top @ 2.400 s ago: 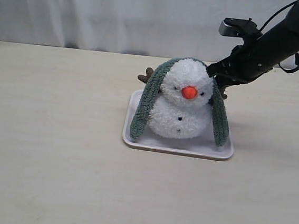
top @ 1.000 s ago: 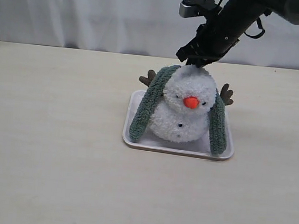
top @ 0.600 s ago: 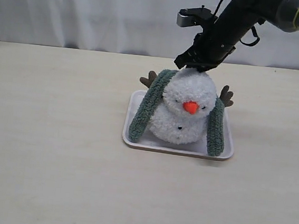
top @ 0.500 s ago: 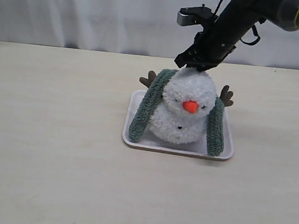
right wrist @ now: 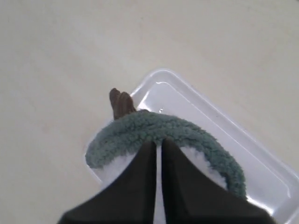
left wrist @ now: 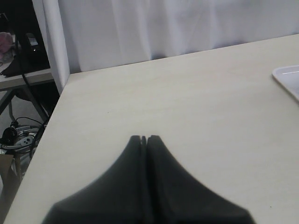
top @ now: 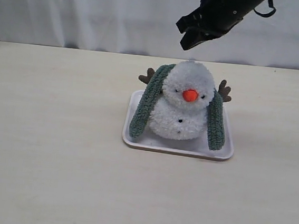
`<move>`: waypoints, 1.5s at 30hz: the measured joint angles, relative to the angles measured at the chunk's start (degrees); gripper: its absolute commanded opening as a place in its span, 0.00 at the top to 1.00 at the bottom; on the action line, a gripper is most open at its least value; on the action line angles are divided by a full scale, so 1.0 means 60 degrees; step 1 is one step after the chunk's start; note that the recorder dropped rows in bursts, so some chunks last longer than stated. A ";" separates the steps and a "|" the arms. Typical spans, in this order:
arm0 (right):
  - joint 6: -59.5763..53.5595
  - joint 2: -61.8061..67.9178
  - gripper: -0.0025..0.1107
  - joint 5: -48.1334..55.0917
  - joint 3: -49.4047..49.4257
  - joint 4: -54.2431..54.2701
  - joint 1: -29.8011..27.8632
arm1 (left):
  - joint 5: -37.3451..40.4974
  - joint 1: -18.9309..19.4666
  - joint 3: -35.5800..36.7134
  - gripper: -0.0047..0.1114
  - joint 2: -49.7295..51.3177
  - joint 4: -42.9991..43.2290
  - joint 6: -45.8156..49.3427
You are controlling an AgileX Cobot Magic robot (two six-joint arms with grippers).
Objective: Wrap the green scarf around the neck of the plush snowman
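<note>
The plush snowman (top: 183, 112) sits upright on a white tray (top: 221, 151), orange nose facing front. The green scarf (top: 145, 105) passes behind its head, and both ends hang down its sides onto the tray, the right end (top: 215, 124) beside the body. My right gripper (top: 189, 42) hovers a little above the head, touching nothing. In the right wrist view its fingertips (right wrist: 158, 142) show only a thin slit, over the scarf (right wrist: 191, 134) and the white plush (right wrist: 110, 169). My left gripper (left wrist: 144, 138) is shut and empty over bare table, out of the exterior view.
Brown twig arms (top: 146, 77) stick out behind the scarf on both sides, one also in the right wrist view (right wrist: 120, 102). The tray's corner (left wrist: 287, 77) shows in the left wrist view. The table's left edge (left wrist: 51, 116) drops to cables on the floor. A white curtain (top: 95, 11) hangs behind.
My right gripper swung from beside the snowman's head to the top of its head, then lifted off. The scarf slid from over the head to behind it.
</note>
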 measured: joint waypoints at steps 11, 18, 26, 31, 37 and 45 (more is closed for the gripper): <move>0.2139 0.0431 0.94 -0.0079 0.0071 -0.3495 0.2134 | 0.0000 0.0000 0.0000 0.96 0.0000 0.0000 0.0000; 0.3211 0.0929 0.94 -0.0242 0.0071 -0.4878 0.2396 | 0.0000 0.0000 0.0000 0.96 0.0000 0.0000 0.0000; 0.2921 0.1381 0.94 -0.0036 0.0071 -0.4297 0.2396 | 0.0000 0.0000 0.0000 0.96 0.0000 0.0000 0.0000; 0.2442 0.1381 0.94 -0.0013 0.0071 -0.3693 0.2396 | 0.0000 0.0000 0.0000 0.96 0.0000 0.0000 0.0000; 0.2204 0.1381 0.94 -0.0013 0.0071 -0.3806 0.2396 | 0.0000 0.0000 0.0000 0.96 0.0000 0.0000 0.0000; 0.2203 0.1111 0.94 0.0009 0.0071 -0.4569 0.2396 | 0.0000 0.0000 0.0000 0.96 0.0000 0.0000 0.0000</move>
